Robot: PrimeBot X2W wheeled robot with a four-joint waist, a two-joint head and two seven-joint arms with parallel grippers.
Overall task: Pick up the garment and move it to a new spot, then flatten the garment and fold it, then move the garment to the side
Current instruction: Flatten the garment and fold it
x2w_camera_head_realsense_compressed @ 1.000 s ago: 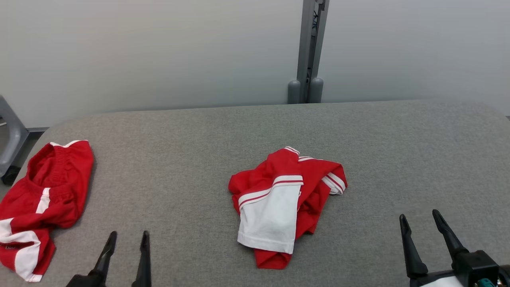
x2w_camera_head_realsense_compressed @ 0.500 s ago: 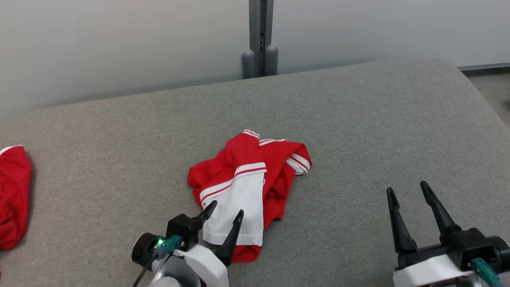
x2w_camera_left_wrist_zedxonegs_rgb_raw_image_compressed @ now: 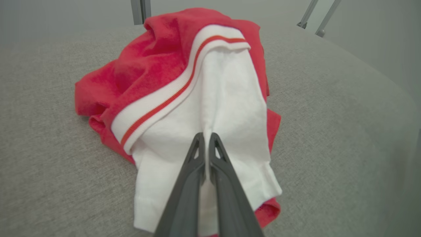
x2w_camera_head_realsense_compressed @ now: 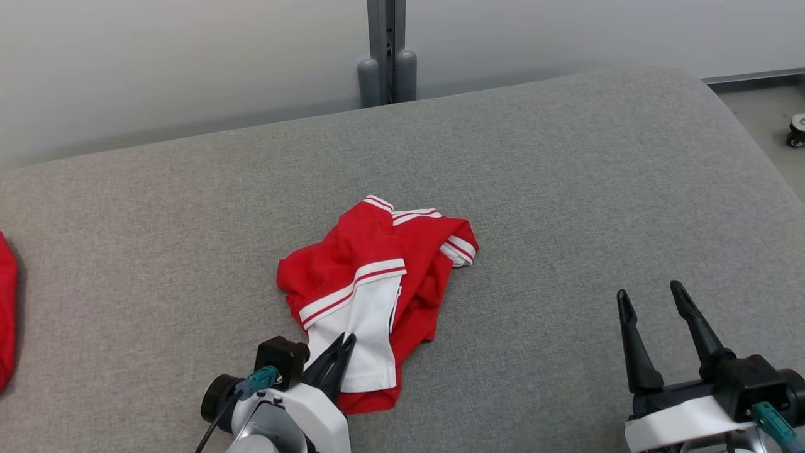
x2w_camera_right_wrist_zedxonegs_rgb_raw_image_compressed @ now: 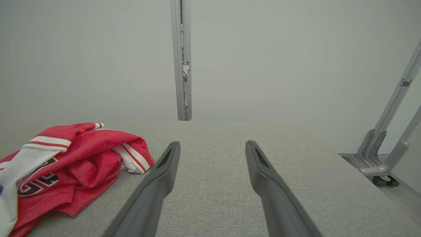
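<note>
As it lies bunched, garment (x2w_camera_head_realsense_compressed: pixel 371 289) red w/ white

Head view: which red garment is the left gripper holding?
The crumpled red-and-white garment in the middle, pinched by its white panel; the other red garment lies apart at the left edge.

Dark, white-edged lettering (x2w_camera_right_wrist_zedxonegs_rgb_raw_image_compressed: pixel 34 183) printed on the red fabric of the garment (x2w_camera_right_wrist_zedxonegs_rgb_raw_image_compressed: pixel 88 154), visible in the right wrist view. Largely hidden by folds; shows curved strokes only, not legible as letters or digits. Otherwise no readable text, label or brand.
</note>
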